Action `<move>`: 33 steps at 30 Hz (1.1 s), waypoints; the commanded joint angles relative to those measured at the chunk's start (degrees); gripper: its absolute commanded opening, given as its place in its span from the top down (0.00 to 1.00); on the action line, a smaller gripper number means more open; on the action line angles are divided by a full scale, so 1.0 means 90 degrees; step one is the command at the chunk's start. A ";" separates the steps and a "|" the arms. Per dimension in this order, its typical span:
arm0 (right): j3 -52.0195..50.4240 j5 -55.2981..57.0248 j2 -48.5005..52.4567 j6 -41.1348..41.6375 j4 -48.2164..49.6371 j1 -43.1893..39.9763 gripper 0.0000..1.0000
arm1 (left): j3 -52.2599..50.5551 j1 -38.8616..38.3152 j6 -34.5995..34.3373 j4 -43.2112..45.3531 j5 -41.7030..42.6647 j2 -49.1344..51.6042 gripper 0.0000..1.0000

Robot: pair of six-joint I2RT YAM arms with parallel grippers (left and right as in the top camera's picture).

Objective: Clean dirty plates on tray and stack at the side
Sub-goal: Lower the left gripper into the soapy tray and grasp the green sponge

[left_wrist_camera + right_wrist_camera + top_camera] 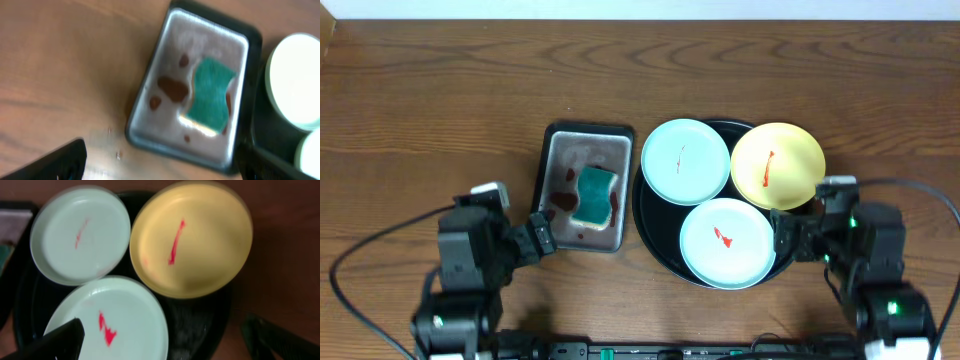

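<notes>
the tray (655, 228) is fully loaded and nothing is gripped yet.
the wooden table (420, 80) is seen bare left of the grey pan (582, 150), judged room enough for a stack. the yellow plate (778, 166), far mint plate (686, 161) and near mint plate (727, 243) are packed rim against rim on the tray. the green sponge (594, 197) is best pinched across its narrow waist by the left gripper (542, 233); it and the right gripper (788, 238) are spread wide, empty.

Even indoor light, wrist views softly blurred, soft shadows
</notes>
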 commanded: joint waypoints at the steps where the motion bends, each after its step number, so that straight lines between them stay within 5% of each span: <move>1: 0.0719 -0.0075 0.0714 0.0204 -0.0393 0.0036 0.01 | 0.1005 0.0019 -0.0061 -0.0675 0.0124 0.0719 0.05; 7: 0.0899 -0.0707 0.1265 0.0233 -0.0437 0.0036 0.01 | 0.1411 0.0019 -0.0061 -0.1003 0.0121 0.1396 0.05; 15: 0.0896 -0.0743 0.1331 0.0231 -0.0391 0.0036 0.01 | 0.1409 -0.0049 0.0061 0.0236 0.0289 0.1931 0.05; 33: 0.0896 -0.0743 0.1331 0.0231 -0.0367 0.0036 0.01 | 0.1409 -0.1933 0.0182 0.1843 0.0165 0.5299 0.24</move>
